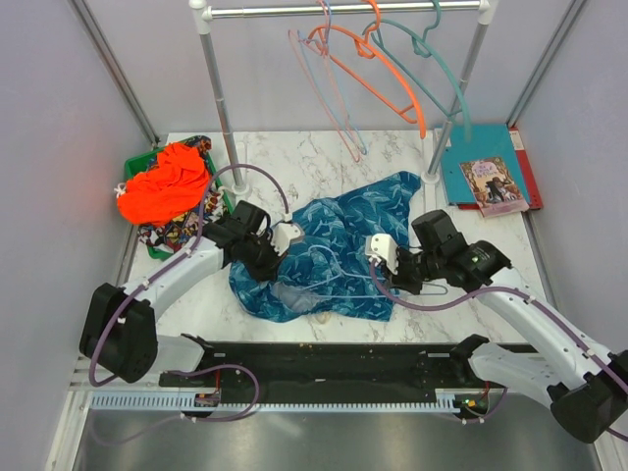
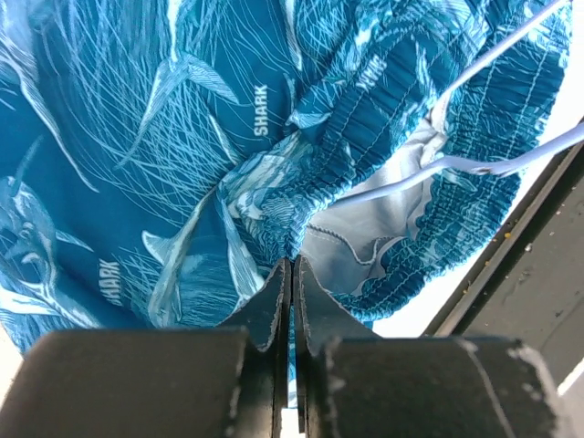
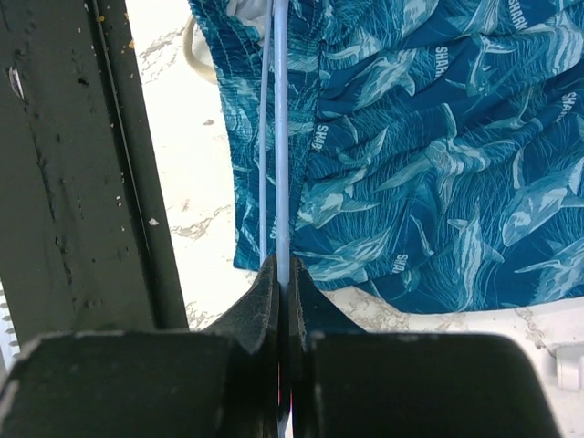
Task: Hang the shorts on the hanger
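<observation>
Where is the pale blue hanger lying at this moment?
The hanger lies at the near middle of the table, along the near edge of the shorts; the right wrist view shows the right gripper pinching it.

Your top view looks down from above and behind both arm bases onto the whole table (image 1: 285, 157). Your 2 wrist views sit close over the shorts (image 2: 137, 137), which all 3 share.
</observation>
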Robot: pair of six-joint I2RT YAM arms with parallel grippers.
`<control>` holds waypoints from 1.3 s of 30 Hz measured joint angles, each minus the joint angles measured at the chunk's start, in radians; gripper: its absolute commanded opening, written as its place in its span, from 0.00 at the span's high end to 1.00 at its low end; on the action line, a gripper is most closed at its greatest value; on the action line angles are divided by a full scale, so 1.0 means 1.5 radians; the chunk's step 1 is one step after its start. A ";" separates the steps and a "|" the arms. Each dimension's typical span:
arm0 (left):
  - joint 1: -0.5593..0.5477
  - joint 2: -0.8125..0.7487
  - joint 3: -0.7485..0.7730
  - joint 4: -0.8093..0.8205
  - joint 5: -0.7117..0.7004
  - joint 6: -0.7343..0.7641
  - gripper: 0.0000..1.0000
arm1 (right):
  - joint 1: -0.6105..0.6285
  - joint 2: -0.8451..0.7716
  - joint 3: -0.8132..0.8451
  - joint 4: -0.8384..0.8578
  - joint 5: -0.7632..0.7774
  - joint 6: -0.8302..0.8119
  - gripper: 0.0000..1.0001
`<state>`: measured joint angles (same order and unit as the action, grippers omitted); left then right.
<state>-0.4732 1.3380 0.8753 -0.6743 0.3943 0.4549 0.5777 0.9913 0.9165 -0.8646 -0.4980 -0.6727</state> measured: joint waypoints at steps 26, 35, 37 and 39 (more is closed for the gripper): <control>0.042 -0.126 0.102 -0.101 0.134 -0.017 0.25 | 0.000 0.075 -0.085 0.270 -0.140 0.103 1.00; 0.162 -0.230 0.043 -0.181 0.172 0.283 0.21 | 0.000 0.094 -0.091 0.308 -0.144 0.102 1.00; 0.162 -0.225 0.019 -0.180 0.182 0.327 0.19 | 0.000 0.094 -0.091 0.311 -0.147 0.100 1.00; 0.160 -0.216 0.005 -0.172 0.193 0.357 0.18 | 0.000 0.093 -0.091 0.311 -0.149 0.097 1.00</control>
<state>-0.2333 1.0142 0.8822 -0.9325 0.6838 0.9909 0.5777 1.1313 0.7795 -0.3981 -0.7219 -0.5278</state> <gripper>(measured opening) 0.805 0.030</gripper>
